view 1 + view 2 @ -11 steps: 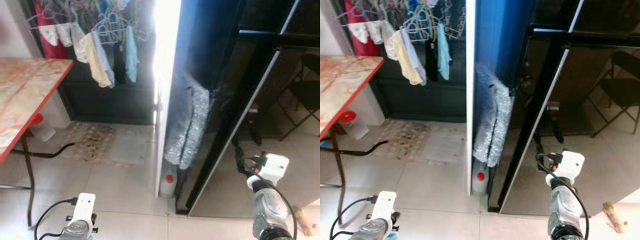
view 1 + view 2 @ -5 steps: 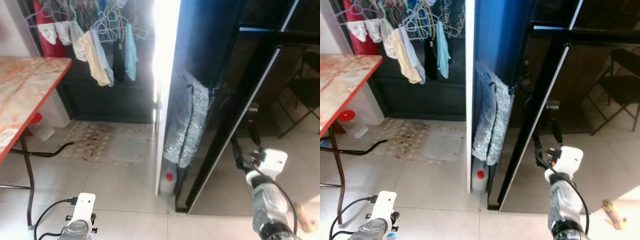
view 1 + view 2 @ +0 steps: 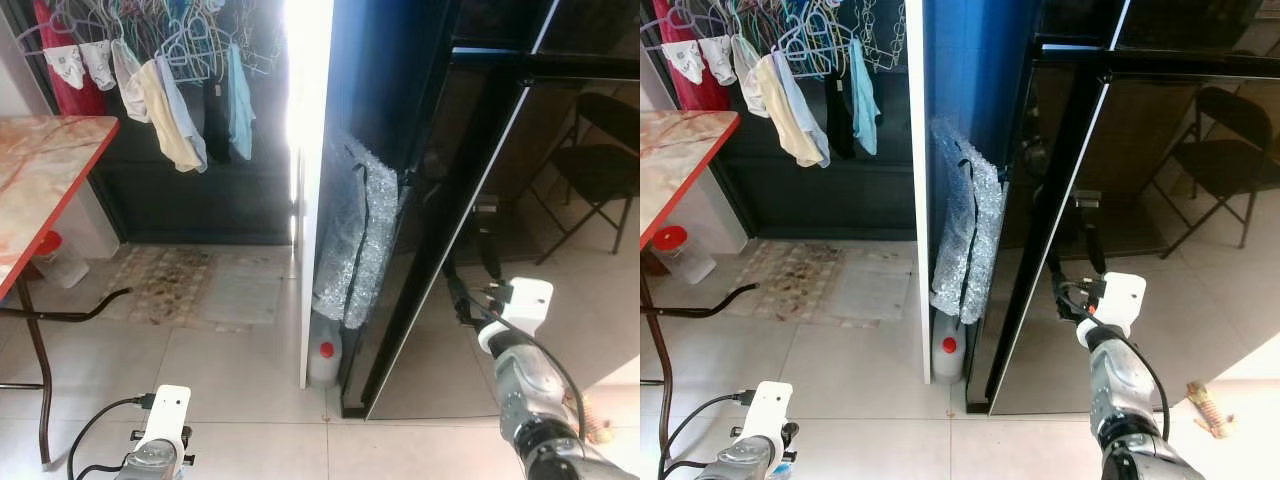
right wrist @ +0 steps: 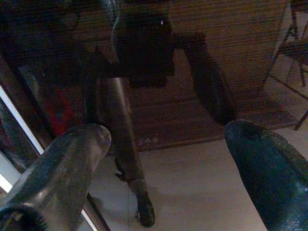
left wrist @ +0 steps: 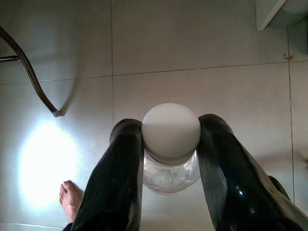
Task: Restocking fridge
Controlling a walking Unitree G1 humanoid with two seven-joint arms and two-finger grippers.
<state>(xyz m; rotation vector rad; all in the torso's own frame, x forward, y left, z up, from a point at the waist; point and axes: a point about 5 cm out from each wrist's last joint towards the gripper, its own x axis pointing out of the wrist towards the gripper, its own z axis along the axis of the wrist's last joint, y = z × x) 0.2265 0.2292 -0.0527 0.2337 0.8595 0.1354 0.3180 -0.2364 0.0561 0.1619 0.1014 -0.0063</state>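
A tall fridge with glossy black doors (image 3: 490,180) stands ahead on the right, its dark blue side (image 3: 970,90) turned toward me. My right gripper (image 3: 1068,298) is raised close to the lower door, near its left edge. It is open with nothing between its fingers (image 4: 72,163), and the wrist view catches its reflection in the door. My left gripper (image 5: 171,147) hangs low over the tiled floor at my left and is shut on a clear bottle with a white cap (image 5: 171,130).
A bubble-wrap bag (image 3: 355,240) hangs beside the fridge, over a white jug with a red cap (image 3: 325,360). A white panel (image 3: 308,200) stands left of them. There are also a red-edged table (image 3: 50,190), hanging clothes (image 3: 170,90), a black chair (image 3: 590,170) and a person's bare foot (image 5: 70,197).
The camera has turned, so the whole scene sits further left. My right gripper has come a little nearer the fridge door. The left gripper keeps its hold on the bottle.
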